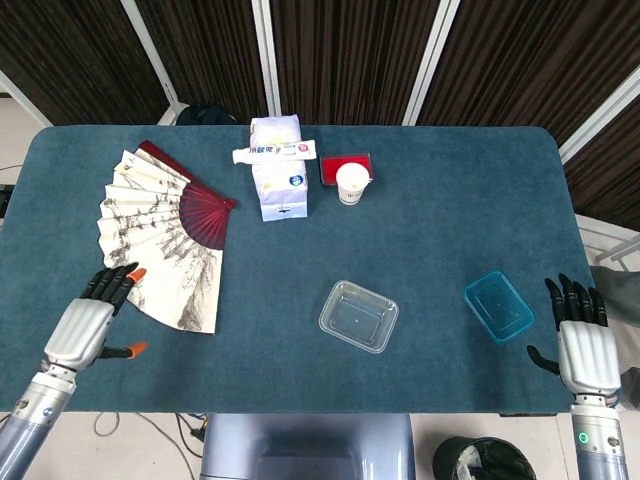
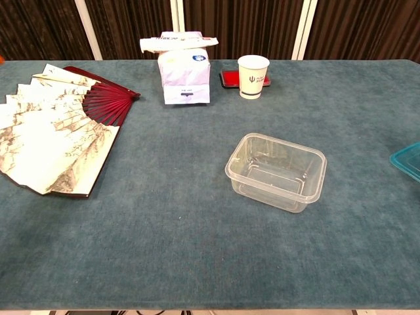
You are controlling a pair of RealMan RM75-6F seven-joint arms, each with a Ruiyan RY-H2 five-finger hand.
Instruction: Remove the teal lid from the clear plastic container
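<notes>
The clear plastic container (image 1: 358, 316) (image 2: 276, 171) stands uncovered in the middle of the table. The teal lid (image 1: 498, 306) lies flat on the cloth to its right; in the chest view only a corner of the teal lid (image 2: 408, 161) shows at the right edge. My right hand (image 1: 586, 341) hangs near the table's front right corner, fingers spread, holding nothing, a little right of the lid. My left hand (image 1: 88, 324) is at the front left, just off the fan's lower edge, fingers apart and empty. Neither hand shows in the chest view.
A painted folding fan (image 1: 165, 235) lies spread at the left. At the back stand a white tissue pack (image 1: 277, 170) with a tube on top, a paper cup (image 1: 351, 183) and a red box (image 1: 345, 165). The table's front edge runs close to both hands.
</notes>
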